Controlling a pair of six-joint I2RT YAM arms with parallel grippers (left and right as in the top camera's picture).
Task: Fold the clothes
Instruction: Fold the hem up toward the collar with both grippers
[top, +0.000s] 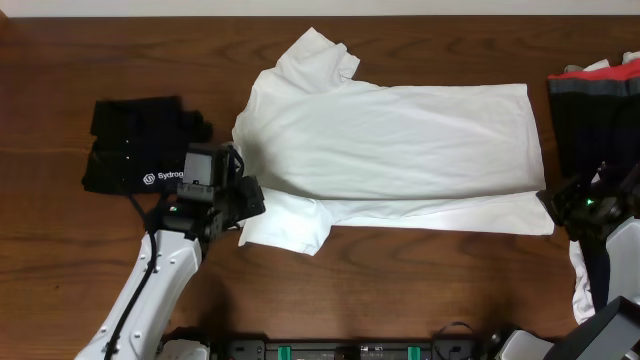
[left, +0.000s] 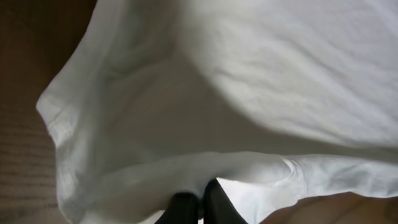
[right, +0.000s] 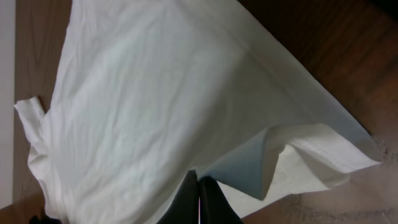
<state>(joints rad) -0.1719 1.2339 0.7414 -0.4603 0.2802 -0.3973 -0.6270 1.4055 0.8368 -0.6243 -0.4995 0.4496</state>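
The white T-shirt lies spread across the middle of the table, with its sleeves to the left and its hem to the right. Its near side is doubled over, and a lower layer shows along the front edge. My left gripper is at the near sleeve end, shut on the shirt's fabric, which rises in a fold off my left gripper. My right gripper is at the near hem corner. In the right wrist view my right gripper is shut on the shirt, which tents up from its tips.
A black folded shirt with white lettering lies left of the T-shirt, just behind my left arm. A pile of dark, red and white clothes sits at the right edge, with another white garment by my right arm. Brown wooden table.
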